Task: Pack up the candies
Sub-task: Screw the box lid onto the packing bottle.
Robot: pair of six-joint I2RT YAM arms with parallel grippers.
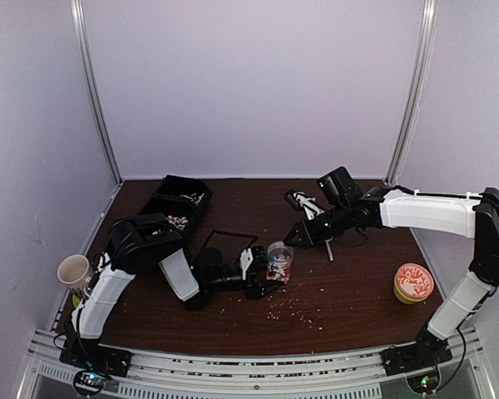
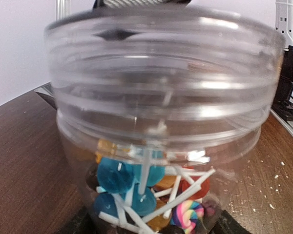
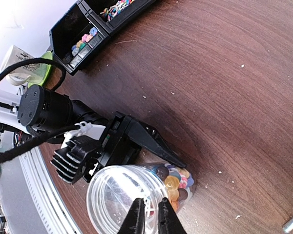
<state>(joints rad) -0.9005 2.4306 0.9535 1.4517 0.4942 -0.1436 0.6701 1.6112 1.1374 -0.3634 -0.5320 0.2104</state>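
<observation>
Over the mouth of the jar (image 3: 118, 195), the right gripper (image 3: 150, 219) hangs with fingers pinched close, possibly gripping something; I cannot tell. The left gripper (image 1: 262, 276) clasps the jar, candies (image 2: 136, 190) heaped in its bottom. Letting go should wait until centred inside the rim.

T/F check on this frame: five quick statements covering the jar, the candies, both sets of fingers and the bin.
1. The left fingers grip the clear jar. True.
2. The jar is empty. False: candies fill its lower part.
3. The right fingers hang over the jar's open mouth. True.
4. A bin sits at the table's front right. False: the black bin is at the rear left.
5. The jar lies on its side. False: it stands upright.
</observation>
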